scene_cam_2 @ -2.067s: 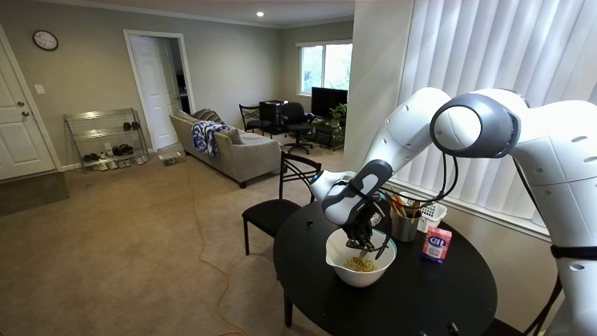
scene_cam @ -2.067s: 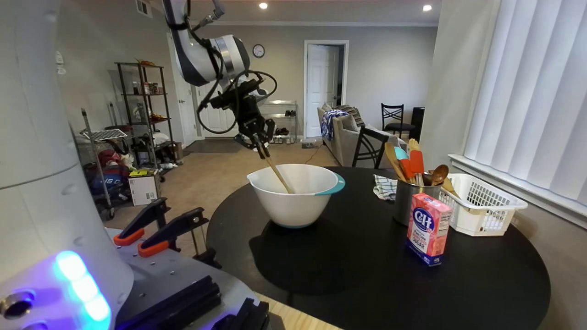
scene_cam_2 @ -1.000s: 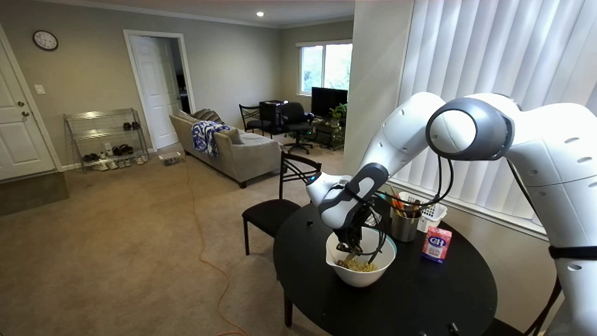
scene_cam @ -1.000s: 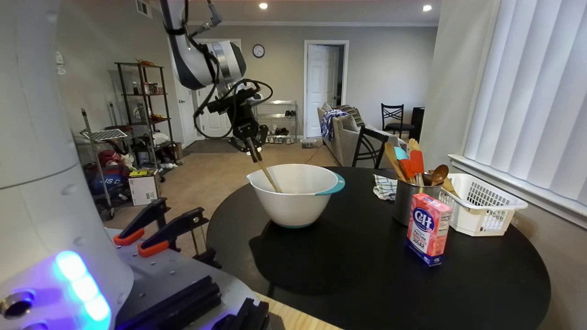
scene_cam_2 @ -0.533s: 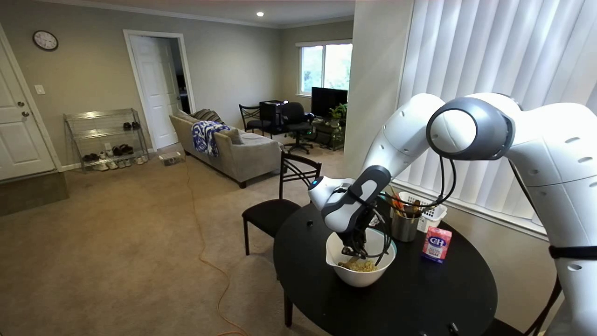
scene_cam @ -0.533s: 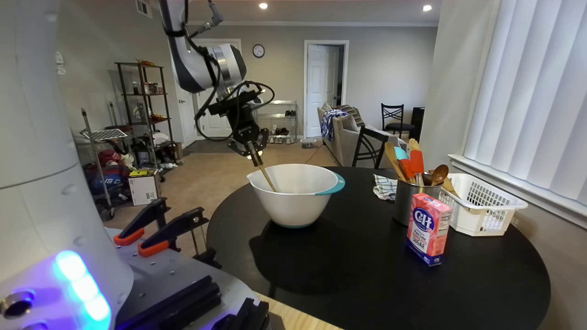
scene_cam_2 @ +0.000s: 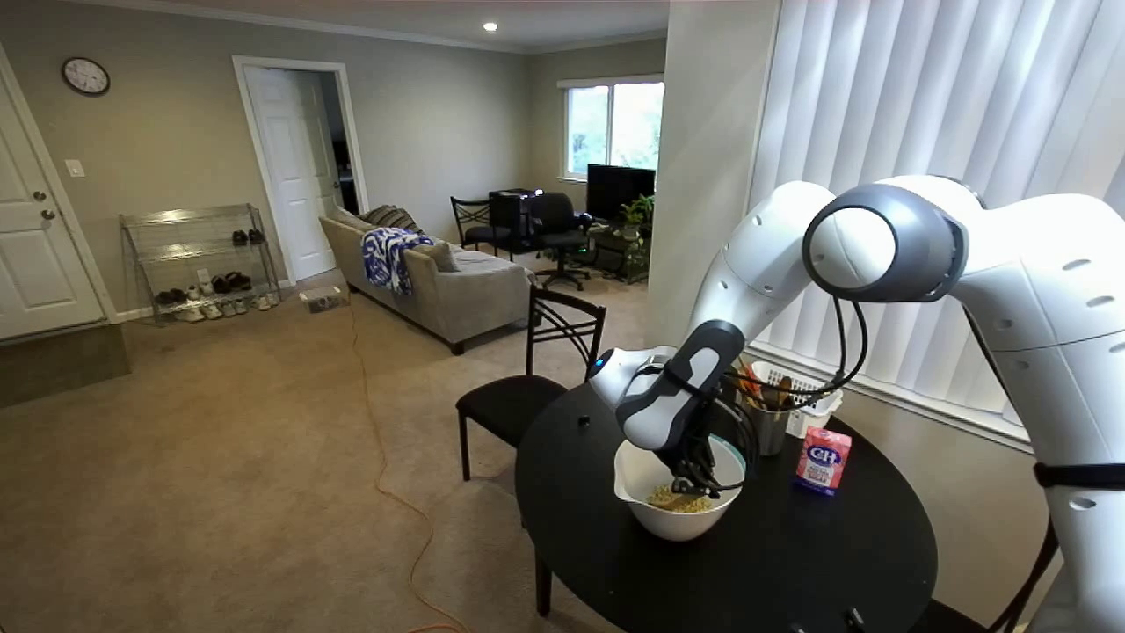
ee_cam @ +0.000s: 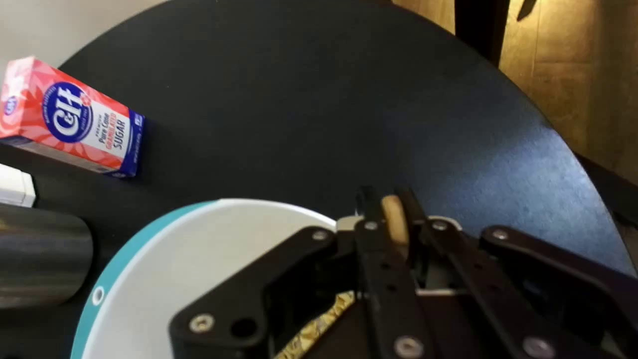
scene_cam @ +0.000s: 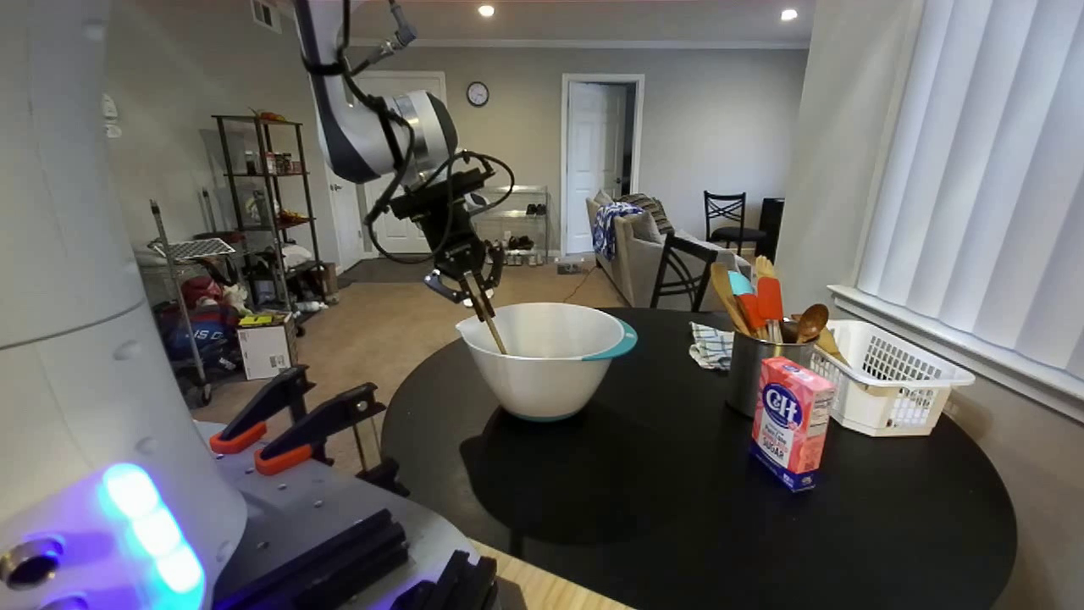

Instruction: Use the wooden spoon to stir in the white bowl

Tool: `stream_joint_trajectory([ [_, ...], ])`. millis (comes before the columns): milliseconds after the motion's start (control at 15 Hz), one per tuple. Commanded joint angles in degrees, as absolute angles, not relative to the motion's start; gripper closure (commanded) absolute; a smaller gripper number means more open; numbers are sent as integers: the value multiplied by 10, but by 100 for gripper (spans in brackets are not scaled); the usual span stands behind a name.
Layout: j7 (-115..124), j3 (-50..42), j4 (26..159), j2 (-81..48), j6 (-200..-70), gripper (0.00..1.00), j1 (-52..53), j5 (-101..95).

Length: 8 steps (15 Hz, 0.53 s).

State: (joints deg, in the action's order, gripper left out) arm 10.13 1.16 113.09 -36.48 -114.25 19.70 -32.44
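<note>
Nearby, sugar box (scene_cam: 789, 424), canister (scene_cam: 745, 374) and basket (scene_cam: 876, 413), apart from white bowl (scene_cam: 544, 385).

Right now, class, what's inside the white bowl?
Yellowish bits and part of the wooden spoon show in the white bowl. What lies beneath is covered; in the wrist view the pincer hides some of the inside.

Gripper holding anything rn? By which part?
Yes, the wooden spoon: the gripper is closed on its handle, near the upper end.
</note>
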Motion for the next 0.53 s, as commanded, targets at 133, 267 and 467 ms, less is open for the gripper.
stream_joint_trajectory([
  [133,111,0,1131,-379,-1011,96,207,-424],
  [267,119,6,1125,-389,-980,96,205,-460],
  [467,132,21,1111,-402,-969,96,197,-482],
])
